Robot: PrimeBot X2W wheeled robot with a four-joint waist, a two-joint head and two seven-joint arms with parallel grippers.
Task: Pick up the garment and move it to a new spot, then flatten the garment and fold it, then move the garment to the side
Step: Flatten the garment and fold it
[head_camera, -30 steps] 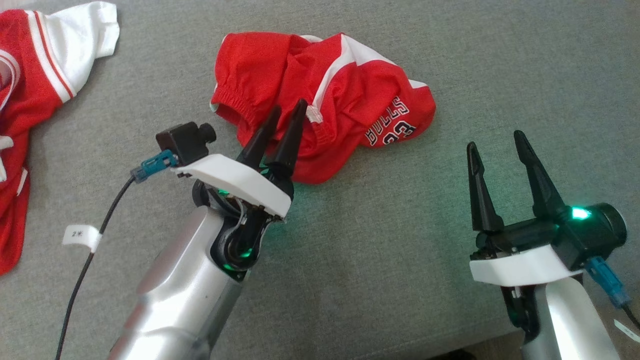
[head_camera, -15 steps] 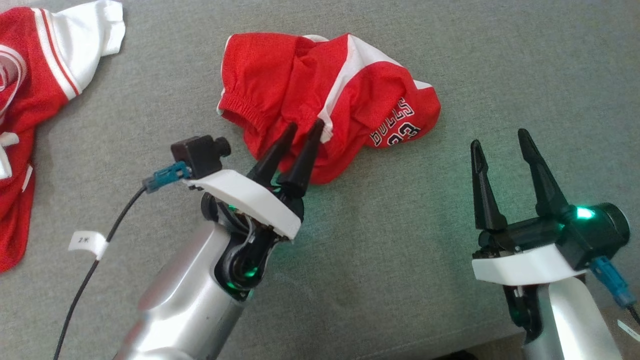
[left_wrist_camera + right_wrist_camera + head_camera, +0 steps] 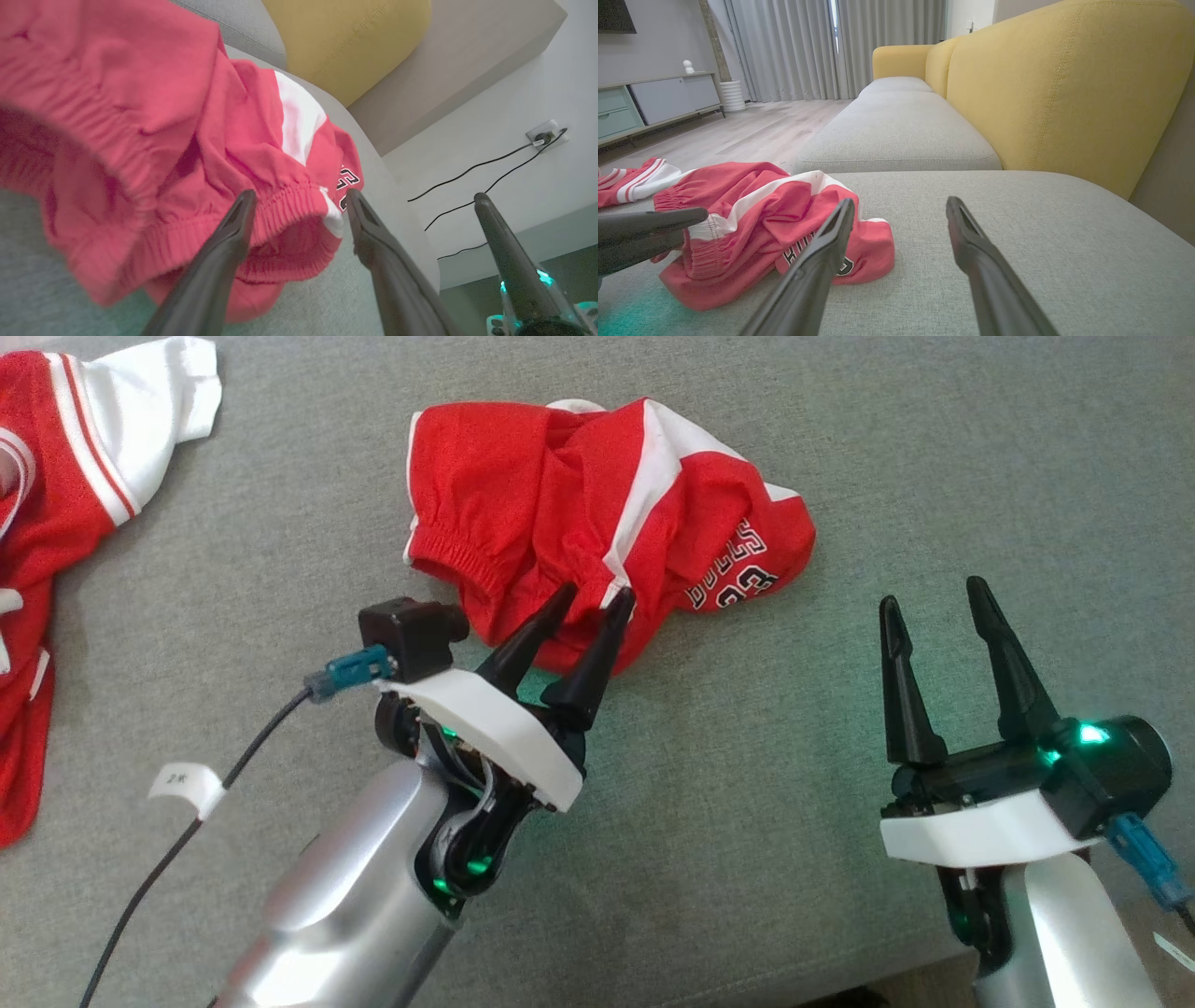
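The garment (image 3: 579, 504) is a crumpled pair of red shorts with white stripes and black lettering, lying on the grey sofa cushion (image 3: 934, 448). My left gripper (image 3: 597, 593) is open at the shorts' near edge. In the left wrist view the elastic waistband of the shorts (image 3: 163, 140) lies between the tips of the left gripper (image 3: 300, 193), which are apart. My right gripper (image 3: 932, 593) stands open over bare cushion to the right of the shorts. In the right wrist view the right gripper (image 3: 900, 200) holds nothing, and the shorts (image 3: 752, 210) lie to its left.
A second red and white garment (image 3: 65, 457) lies at the far left. The yellow backrest (image 3: 1064, 93) rises behind the cushion. A black cable with a white label (image 3: 187, 784) trails from my left wrist. The cushion's front edge runs by my right arm.
My left gripper has moved right and nearer along the shorts' front edge, with its fingers still open. The right gripper has stayed put.
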